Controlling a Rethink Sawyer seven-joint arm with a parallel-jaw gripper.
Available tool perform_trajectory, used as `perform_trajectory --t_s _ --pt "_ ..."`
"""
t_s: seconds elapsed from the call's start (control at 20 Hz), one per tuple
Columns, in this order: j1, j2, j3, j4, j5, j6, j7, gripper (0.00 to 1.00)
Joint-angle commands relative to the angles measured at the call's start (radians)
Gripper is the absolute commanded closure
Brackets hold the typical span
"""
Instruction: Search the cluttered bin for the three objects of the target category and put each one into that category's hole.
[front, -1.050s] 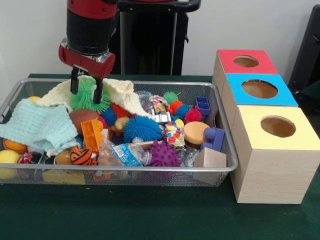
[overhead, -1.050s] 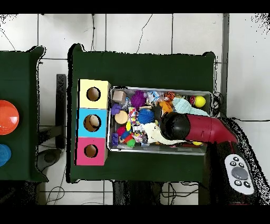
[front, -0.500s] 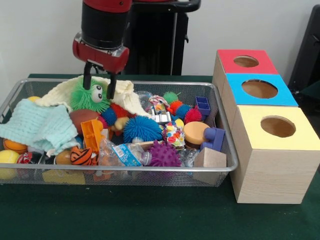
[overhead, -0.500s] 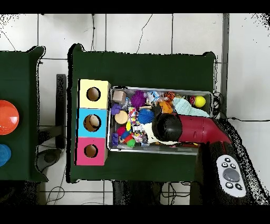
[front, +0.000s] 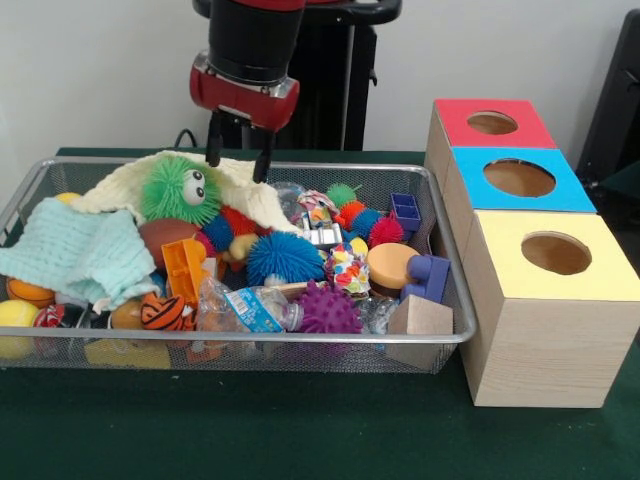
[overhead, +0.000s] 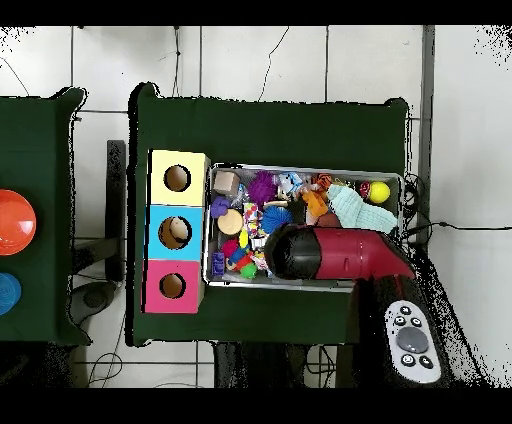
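The gripper (front: 238, 155) hangs above the back of the wire bin (front: 455, 300), its two dark fingers (front: 214, 150) spread apart with nothing between them, tips just over the cream cloth (front: 250, 190) that drapes the far side of the pile. At about eight o'clock from the tips, the green fuzzy toy with googly eyes (front: 180, 190) sits on that cloth, apart from the fingers. Further out at eight o'clock lies a pale mint knitted cloth (front: 75, 250), and under its edge an orange block (front: 185, 268) and a tiger-striped ball (front: 162, 311). Down at six o'clock from the gripper there's a blue spiky ball (front: 283, 257), then a purple spiky ball (front: 327, 308) beside a crumpled plastic bottle (front: 245, 308). Over at four o'clock, a round tan puck (front: 390, 265), a purple block (front: 430, 275) and a bare wooden block (front: 420, 318). At three o'clock, outside the bin, stand three boxes with holes: red-topped (front: 490, 122), blue-topped (front: 520, 178), yellow-topped (front: 556, 254). From overhead, the red arm (overhead: 350, 255) covers the bin's middle
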Motion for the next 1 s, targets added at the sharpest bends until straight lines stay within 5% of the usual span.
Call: perform_trajectory --t_s 0.05,0.45,1.0 --pt "0.020 0.009 -0.009 0.116 0.021 -0.136 0.171 0.00" --pt "0.003 0.164 0.024 0.014 0.030 -0.206 0.127 0.00" --pt "0.048 0.240 0.056 -0.114 0.097 -0.146 0.107 0.00"
